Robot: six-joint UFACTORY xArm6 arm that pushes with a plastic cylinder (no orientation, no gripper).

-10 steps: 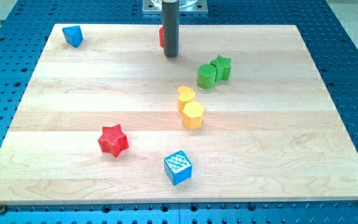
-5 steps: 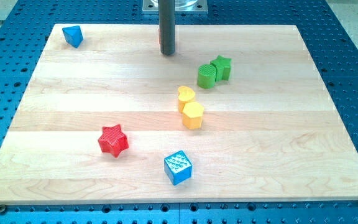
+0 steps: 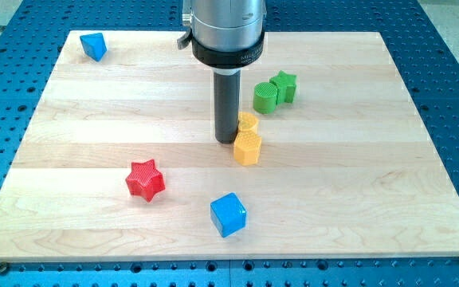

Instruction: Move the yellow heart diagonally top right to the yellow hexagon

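Note:
The yellow heart (image 3: pixel 249 122) sits just above the yellow hexagon (image 3: pixel 248 148) near the board's middle, touching it. My tip (image 3: pixel 228 141) stands on the board right against the left side of the two yellow blocks, level with the gap between them. The rod hides part of the heart's left edge.
A green cylinder-like block (image 3: pixel 265 98) and a green star (image 3: pixel 284 86) sit together up and to the right of the heart. A red star (image 3: pixel 145 179) is at lower left, a blue cube (image 3: pixel 229 214) below the hexagon, a blue block (image 3: pixel 94 45) at the top left corner.
My tip came down from the board's top edge to the left side of the yellow blocks. The heart has shifted slightly to the right. The red block at the top is now hidden.

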